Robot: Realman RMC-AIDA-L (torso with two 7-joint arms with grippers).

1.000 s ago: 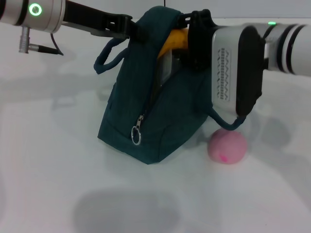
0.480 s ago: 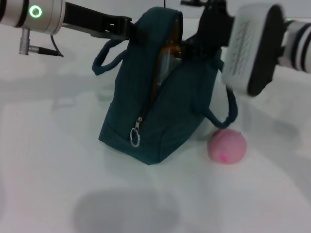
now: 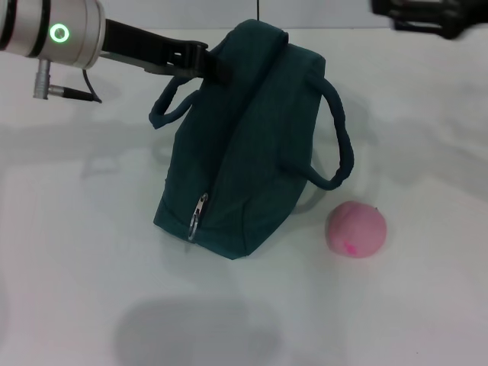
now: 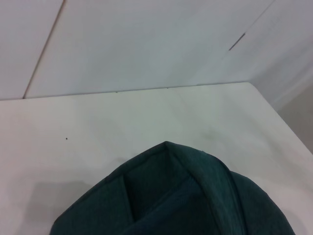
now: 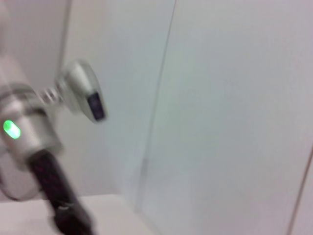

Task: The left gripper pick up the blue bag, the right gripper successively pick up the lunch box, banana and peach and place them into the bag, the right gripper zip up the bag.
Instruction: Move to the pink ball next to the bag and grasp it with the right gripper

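The right gripper (image 3: 427, 17) has pulled away from the bag's mouth to the far right edge, blurred, with its fingers open. The left gripper (image 3: 213, 65) pinches the blue bag (image 3: 244, 145) at its top far-left edge, holding it upright. Neither banana nor lunch box is visible, probably inside. The peach (image 3: 356, 229) rests on the table (image 3: 76, 267) just right of the bag; it and zipping remain.

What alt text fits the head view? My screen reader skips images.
A blue bag stands on a white table, its top edge held by the left gripper. A peach lies beside the bag; the right gripper is blurred at the top edge.
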